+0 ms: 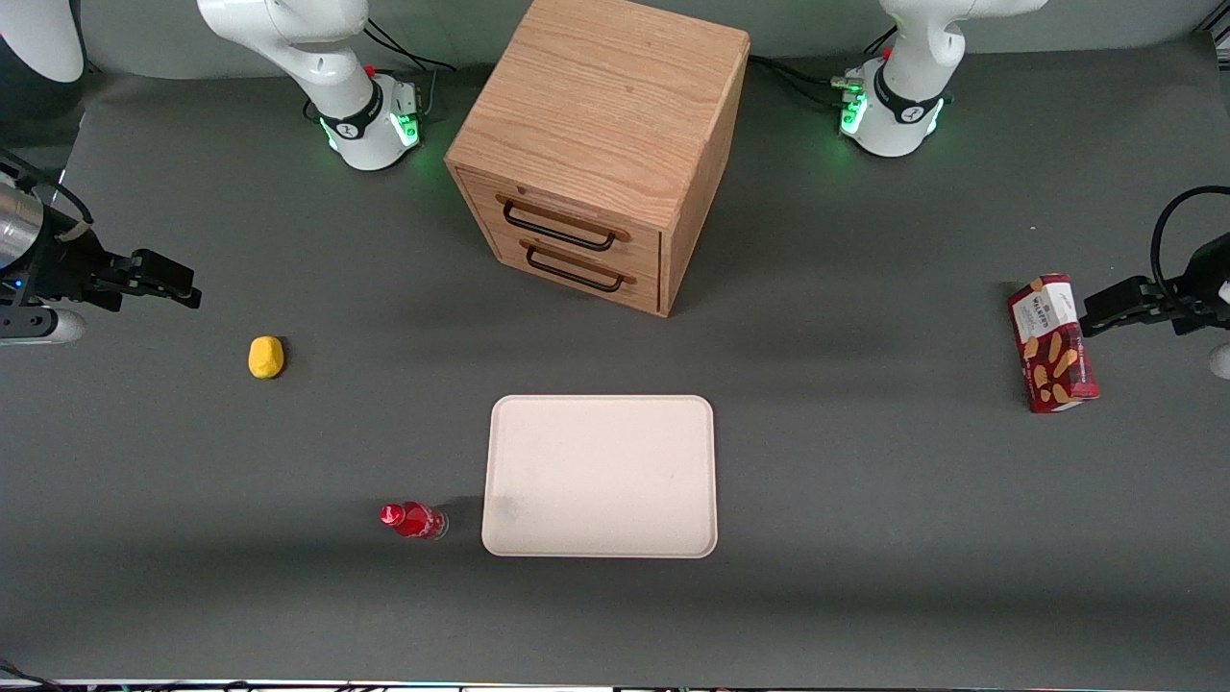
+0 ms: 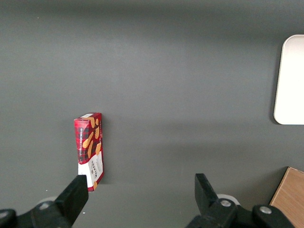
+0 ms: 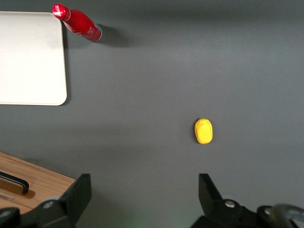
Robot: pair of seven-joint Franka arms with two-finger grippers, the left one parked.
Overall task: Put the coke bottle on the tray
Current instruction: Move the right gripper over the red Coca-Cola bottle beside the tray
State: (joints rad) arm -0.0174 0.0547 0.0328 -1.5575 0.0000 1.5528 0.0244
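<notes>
Progress nil: your gripper (image 1: 187, 288) hangs spread and empty at the working arm's end, well apart from the bottle (image 1: 413, 520), which stands on the table just beside the tray (image 1: 601, 476); reach, grasp and placement all remain

A robot lab: two arm bases (image 1: 370, 125) bolted to a grey-matted table (image 1: 865, 577), cables trailing, props scattered about.

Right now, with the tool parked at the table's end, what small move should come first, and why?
Probably carry the open tool nearer the front camera, toward the small red coke bottle. It holds nothing, and the bottle stands on the dark mat just beside the cream-beige rectangular tray, not on it. The yellow lump lies roughly along the way, so pass above it.
</notes>
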